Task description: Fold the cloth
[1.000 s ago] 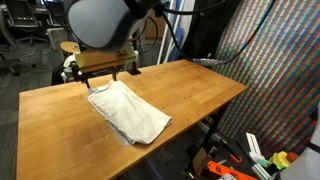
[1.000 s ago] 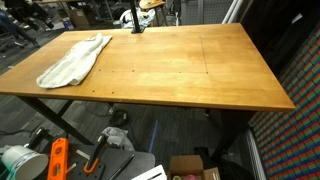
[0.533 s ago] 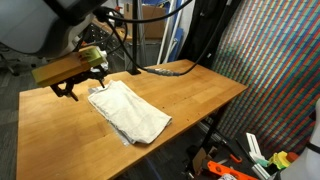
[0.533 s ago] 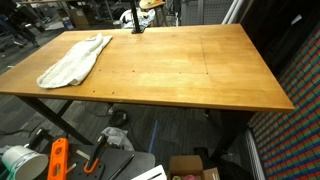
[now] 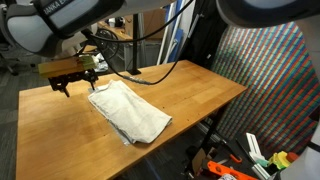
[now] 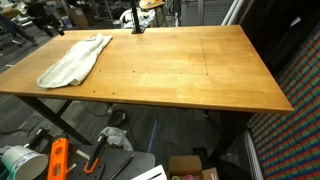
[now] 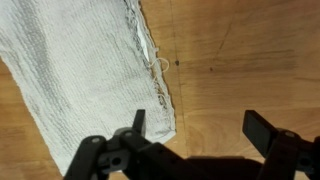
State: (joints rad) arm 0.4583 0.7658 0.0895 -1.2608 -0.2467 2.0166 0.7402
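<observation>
A white ribbed cloth (image 5: pixel 128 110) lies flat and elongated on the wooden table (image 5: pixel 190 95); it also shows in an exterior view (image 6: pixel 72 60) near the table's far left corner. In the wrist view the cloth (image 7: pixel 80 70) fills the left half, with a frayed hem running down its right edge. My gripper (image 5: pixel 78 82) hovers above the cloth's far end. In the wrist view my gripper (image 7: pixel 197 128) is open and empty, one finger over the cloth's corner, the other over bare wood.
The bulky grey arm reaches in from the right, across the top. Office chairs and clutter stand behind the table. Tools and boxes lie in front of the table's front edge (image 6: pixel 60 155). A patterned screen (image 5: pixel 270 70) stands beside the table.
The arm has swung left and back, so the gripper moved from above the cloth's end toward the table's far left edge. The cloth has not moved.
</observation>
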